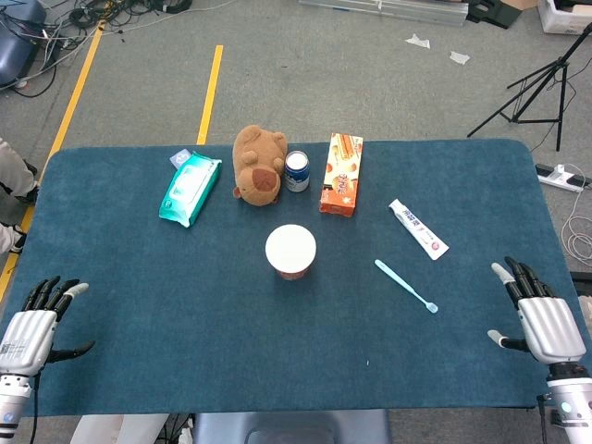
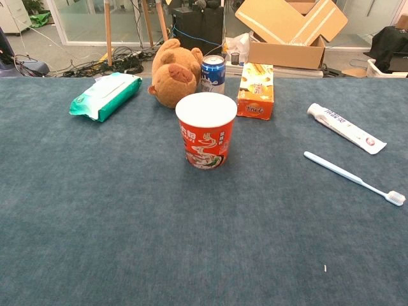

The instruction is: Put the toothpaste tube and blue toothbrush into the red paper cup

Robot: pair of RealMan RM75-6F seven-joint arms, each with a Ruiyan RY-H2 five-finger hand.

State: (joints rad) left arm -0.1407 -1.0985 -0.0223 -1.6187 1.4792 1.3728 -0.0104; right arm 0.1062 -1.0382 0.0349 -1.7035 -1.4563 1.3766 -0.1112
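The red paper cup (image 1: 290,252) (image 2: 206,131) stands upright mid-table, its white inside showing from above. To its right lies the light blue toothbrush (image 1: 405,285) (image 2: 352,178), flat on the cloth, bristle end toward the near right. Farther right and back rests the white toothpaste tube (image 1: 418,228) (image 2: 345,127), also flat. My left hand (image 1: 37,319) sits at the near left table edge, fingers apart, holding nothing. My right hand (image 1: 539,314) sits at the near right edge, fingers spread and empty, a little right of the toothbrush. Neither hand shows in the chest view.
Along the back stand a green wet-wipes pack (image 1: 190,189) (image 2: 106,95), a brown plush toy (image 1: 258,164) (image 2: 174,71), a blue can (image 1: 297,171) (image 2: 212,72) and an orange snack box (image 1: 341,174) (image 2: 255,91). The blue tablecloth (image 1: 185,305) covers the table.
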